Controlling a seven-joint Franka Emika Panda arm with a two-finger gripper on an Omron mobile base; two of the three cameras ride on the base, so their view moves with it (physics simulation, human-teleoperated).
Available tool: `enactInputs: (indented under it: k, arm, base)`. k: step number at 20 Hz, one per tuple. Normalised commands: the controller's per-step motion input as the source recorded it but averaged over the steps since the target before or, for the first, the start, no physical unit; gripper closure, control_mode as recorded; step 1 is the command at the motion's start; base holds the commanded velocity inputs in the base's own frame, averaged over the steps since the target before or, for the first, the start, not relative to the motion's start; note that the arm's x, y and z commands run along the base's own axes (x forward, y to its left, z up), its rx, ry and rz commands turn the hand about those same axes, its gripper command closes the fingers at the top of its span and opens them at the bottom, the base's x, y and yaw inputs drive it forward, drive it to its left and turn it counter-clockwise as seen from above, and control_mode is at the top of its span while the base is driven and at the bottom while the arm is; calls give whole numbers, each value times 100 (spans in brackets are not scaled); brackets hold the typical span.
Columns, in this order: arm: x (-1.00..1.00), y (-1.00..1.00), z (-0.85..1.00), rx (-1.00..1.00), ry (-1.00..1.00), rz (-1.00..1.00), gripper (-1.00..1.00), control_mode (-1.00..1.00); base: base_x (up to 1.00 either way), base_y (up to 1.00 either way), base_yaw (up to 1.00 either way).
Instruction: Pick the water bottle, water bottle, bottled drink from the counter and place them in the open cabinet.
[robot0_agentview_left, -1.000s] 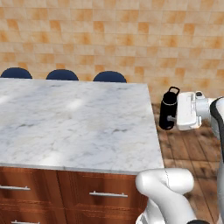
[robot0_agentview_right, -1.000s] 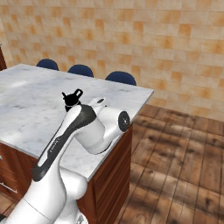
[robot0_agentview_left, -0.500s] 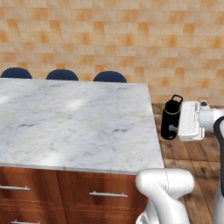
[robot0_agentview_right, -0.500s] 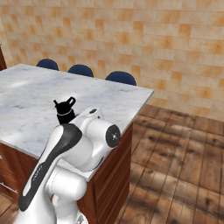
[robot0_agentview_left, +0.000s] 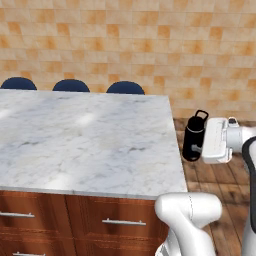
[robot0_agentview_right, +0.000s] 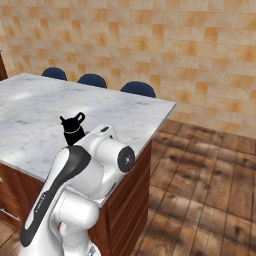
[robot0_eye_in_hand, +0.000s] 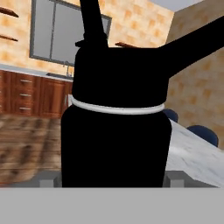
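tool (robot0_agentview_left: 199, 142) clamped on water bottle (robot0_agentview_left: 193, 138) | btl upright, off bench (robot0_agentview_left: 85, 145) edge — over wood floor (robot0_agentview_right: 210, 175) | risk: I swing arm too fast twd cabinet, btl slips, drops to floor | cabinet loc — can't tell

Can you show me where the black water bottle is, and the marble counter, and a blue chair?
water bottle (robot0_agentview_left: 193, 141), left base view, on its black body.
counter (robot0_agentview_left: 85, 142), left base view, on the bare marble top.
blue chair (robot0_agentview_left: 125, 88), left base view, on its rounded back.

Both base views look forward over the counter (robot0_agentview_left: 85, 145) from opposite rear sides; the hand view sits close against the water bottle (robot0_eye_in_hand: 114, 131).
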Motion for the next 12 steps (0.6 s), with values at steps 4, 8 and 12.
enactInputs:
  k: [4, 8, 12]
  arm:
    - [-4, 0, 0, 0, -1, 0, 100, 100]
    - [0, 0, 0, 0, 0, 0, 100, 100]
    - [0, 0, 0, 0, 0, 0, 100, 100]
  base:
    - [-25, 0, -2]
    - [-51, 0, -4]
    - [-64, 0, -7]
